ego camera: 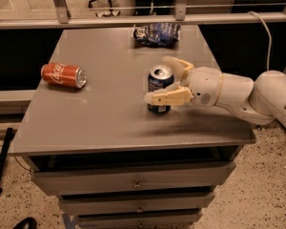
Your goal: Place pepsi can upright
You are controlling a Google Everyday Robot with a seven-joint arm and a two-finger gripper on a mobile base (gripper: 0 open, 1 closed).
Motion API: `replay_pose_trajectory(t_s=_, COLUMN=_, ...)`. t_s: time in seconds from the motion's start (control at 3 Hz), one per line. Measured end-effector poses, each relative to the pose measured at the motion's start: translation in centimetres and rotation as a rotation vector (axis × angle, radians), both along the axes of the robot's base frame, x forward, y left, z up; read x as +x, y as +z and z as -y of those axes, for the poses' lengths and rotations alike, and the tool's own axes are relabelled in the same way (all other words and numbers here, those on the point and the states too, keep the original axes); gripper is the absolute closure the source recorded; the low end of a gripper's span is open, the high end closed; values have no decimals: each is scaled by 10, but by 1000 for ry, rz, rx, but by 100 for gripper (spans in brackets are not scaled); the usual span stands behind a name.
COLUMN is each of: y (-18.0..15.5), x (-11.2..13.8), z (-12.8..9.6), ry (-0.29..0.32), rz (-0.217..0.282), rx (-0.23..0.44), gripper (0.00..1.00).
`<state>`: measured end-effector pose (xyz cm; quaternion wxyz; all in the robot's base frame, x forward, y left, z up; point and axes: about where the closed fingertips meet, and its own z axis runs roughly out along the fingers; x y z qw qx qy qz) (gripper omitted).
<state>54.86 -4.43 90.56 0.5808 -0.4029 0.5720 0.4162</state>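
The pepsi can [159, 80], dark blue with a silver top, stands upright on the grey table [100, 123], right of the middle. My gripper [157, 79] reaches in from the right and is open around the can. One cream finger [168, 96] lies across the can's lower front. The other finger [178, 66] sits behind the can to its right, apart from it.
A red cola can [64, 75] lies on its side at the left of the table. A blue-and-white snack bag [156, 34] lies at the back edge. Behind it runs a metal rail [133, 19]. Drawers sit below the tabletop, and my white arm [257, 97] spans the right side.
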Motion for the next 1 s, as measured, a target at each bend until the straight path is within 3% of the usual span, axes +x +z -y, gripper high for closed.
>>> replay_pose_trajectory(t_s=0.33, y=4, x=-1, z=13, ry=4, rz=1, rx=-38, gripper=0)
replay_pose_trajectory(t_s=0.67, y=20, x=4, z=41, ry=9, rz=4, rx=-115, gripper=0)
replay_pose_trajectory(t_s=1.0, y=56, x=17, z=100, ry=-62, rz=29, rx=-213, gripper=0)
